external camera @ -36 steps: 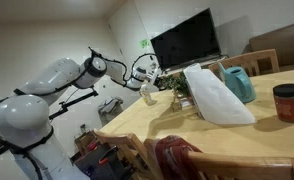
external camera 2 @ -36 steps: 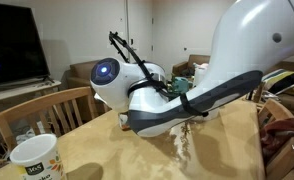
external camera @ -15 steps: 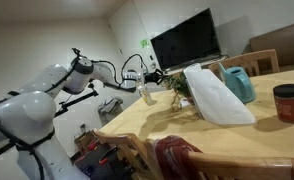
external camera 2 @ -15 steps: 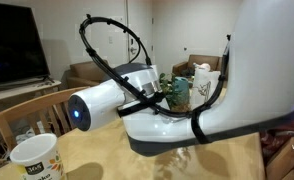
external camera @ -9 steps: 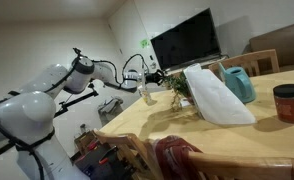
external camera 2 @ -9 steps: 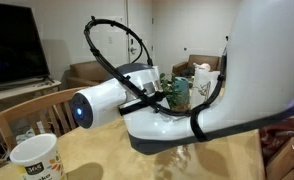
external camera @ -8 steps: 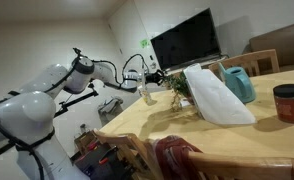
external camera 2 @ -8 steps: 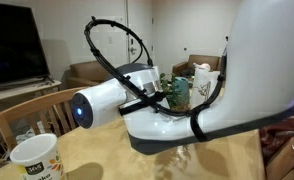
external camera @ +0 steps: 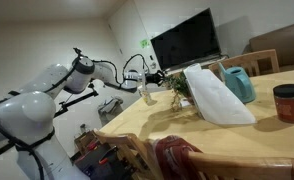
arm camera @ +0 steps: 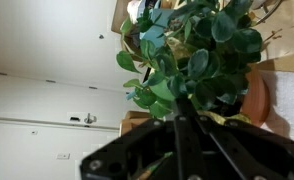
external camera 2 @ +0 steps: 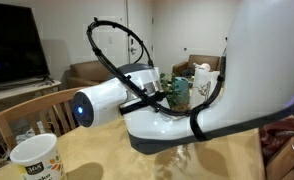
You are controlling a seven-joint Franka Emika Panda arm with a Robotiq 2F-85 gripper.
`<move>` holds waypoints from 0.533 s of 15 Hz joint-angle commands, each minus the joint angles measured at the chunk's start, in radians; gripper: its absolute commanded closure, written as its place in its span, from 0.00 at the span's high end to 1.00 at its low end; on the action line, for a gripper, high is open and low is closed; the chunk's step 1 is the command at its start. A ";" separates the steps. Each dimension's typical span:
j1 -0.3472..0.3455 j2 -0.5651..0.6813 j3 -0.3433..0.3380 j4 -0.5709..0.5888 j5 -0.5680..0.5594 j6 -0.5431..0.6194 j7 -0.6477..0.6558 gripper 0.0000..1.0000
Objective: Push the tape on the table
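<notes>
Jaws: they look closed. The wrist view shows the dark fingers of the gripper point(arm camera: 187, 150) reaching up from 6 o'clock, with their tips together and nothing seen in its hold.
Gripper place: in an exterior view the gripper point(external camera: 151, 77) hangs above the far corner of the table point(external camera: 177, 135), at the end of the 1 arm reaching in from 9 o'clock.
Tape: no roll can be picked out for certain in any view. A small pale object point(external camera: 147, 96) sits at the table's corner, just at 6 o'clock of the gripper. It may be the tape, but it is too small to tell.
Long axis: vertical, as the pale object stands upright.
Direction of the move: if that object is the tape, I judge it lies just below the gripper, so the push calls for a short descent before any sideways sweep.
Nearest neighbour: a leafy potted plant point(external camera: 179, 86) stands near, at 3 o'clock of the gripper. Its leaves fill the upper wrist view and its brown pot point(arm camera: 255, 100) shows at 3 o'clock.
In the way: a push toward 3 o'clock would likely meet the plant.
Farther out: a white bag point(external camera: 217, 95), a teal jug point(external camera: 239, 83) and a red jar point(external camera: 287, 102) lie along the table toward 3 o'clock, well apart from the gripper.
Other side: a white mug point(external camera 2: 32, 155) sits at 7 o'clock in an exterior view.
Background: a dark television point(external camera: 185, 40) stands at 1 o'clock.
</notes>
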 commanded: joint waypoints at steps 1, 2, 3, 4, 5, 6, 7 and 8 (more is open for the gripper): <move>-0.033 -0.059 0.042 -0.046 0.020 0.123 -0.033 0.00; -0.045 -0.068 0.051 -0.055 0.022 0.179 -0.026 0.00; -0.058 -0.073 0.067 -0.056 0.037 0.209 -0.036 0.00; -0.072 -0.077 0.081 -0.057 0.055 0.227 -0.056 0.00; -0.048 -0.019 0.045 -0.007 0.029 0.179 -0.014 0.26; -0.055 -0.020 0.049 -0.006 0.032 0.187 -0.017 0.02; -0.056 -0.019 0.049 -0.006 0.032 0.187 -0.016 0.09; -0.055 -0.017 0.049 -0.006 0.032 0.187 -0.016 0.16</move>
